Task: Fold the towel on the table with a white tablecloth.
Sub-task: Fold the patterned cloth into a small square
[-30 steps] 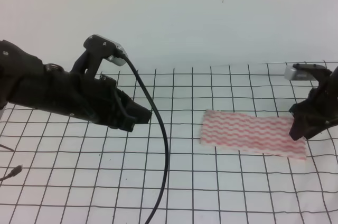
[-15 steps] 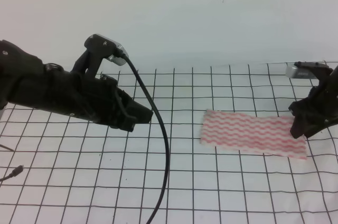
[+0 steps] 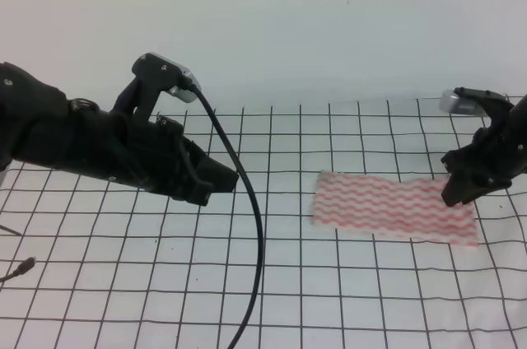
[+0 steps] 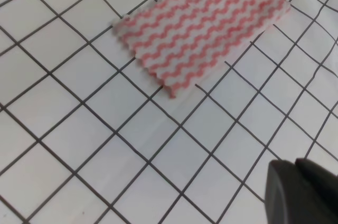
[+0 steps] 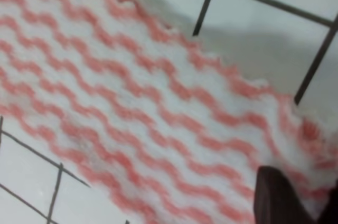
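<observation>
A desk (image 3: 99,300) covered by a white tablecloth (image 3: 272,283) printed with a thin black square grid fills the lower part of the high view, with a plain pale wall behind its far edge. On the left, the left gripper (image 3: 216,180) hangs above the cloth at the end of a bulky black arm, with a black cable (image 3: 251,242) looping down from it toward the near edge; its tip points toward the right side of the desk, and whether its jaws are wide or narrow cannot be told. Toward the right side of the desk lies the towel (image 3: 394,207), a thin rectangle with pink-red and white wavy stripes, flat on the tablecloth. Its long axis runs left to right, roughly along the desk's far edge, with the right end tilted slightly toward the near edge. The stripes run along its length. At the towel's right end, on the far corner, the right gripper (image 3: 461,188) comes down onto the cloth; the right wrist view shows a dark fingertip (image 5: 280,200) against the striped fabric, but the jaws' spread cannot be told.
</observation>
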You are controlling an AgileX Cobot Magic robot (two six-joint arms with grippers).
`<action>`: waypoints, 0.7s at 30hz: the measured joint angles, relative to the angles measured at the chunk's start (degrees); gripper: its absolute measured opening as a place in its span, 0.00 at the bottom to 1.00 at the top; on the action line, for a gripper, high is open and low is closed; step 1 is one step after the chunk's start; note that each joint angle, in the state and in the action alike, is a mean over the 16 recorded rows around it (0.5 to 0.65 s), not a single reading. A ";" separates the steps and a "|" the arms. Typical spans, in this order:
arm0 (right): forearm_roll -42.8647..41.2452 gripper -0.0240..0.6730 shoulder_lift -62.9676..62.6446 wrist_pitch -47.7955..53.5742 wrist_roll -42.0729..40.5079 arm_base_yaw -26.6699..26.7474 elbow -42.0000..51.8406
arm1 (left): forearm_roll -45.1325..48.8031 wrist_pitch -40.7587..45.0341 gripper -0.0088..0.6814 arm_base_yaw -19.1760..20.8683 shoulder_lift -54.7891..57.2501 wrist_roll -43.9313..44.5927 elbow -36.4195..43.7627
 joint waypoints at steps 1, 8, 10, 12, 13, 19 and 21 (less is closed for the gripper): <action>-0.35 0.21 -0.13 -0.02 0.14 0.00 0.00 | 0.00 0.00 0.01 0.00 -0.01 0.01 0.00; -4.10 0.15 -2.25 -0.47 1.18 0.00 -0.08 | 0.00 0.00 0.01 0.00 -0.05 -0.03 0.00; -5.63 0.15 -3.07 -0.49 1.58 0.00 -0.18 | 0.00 0.00 0.01 0.00 -0.06 -0.06 0.00; -7.27 0.18 -3.90 -0.54 2.00 0.00 -0.27 | 0.00 0.00 0.01 0.00 -0.06 -0.09 0.00; -8.09 0.20 -4.31 -0.60 2.23 0.00 -0.32 | 0.00 0.00 0.01 0.00 -0.06 -0.10 0.00; -12.43 0.38 -6.10 -1.48 3.88 0.00 -0.60 | 0.00 0.05 0.01 0.00 -0.06 -0.18 0.00; -13.97 0.44 -6.35 -1.83 4.97 0.00 -0.68 | 0.00 0.13 0.01 0.00 -0.06 -0.19 0.00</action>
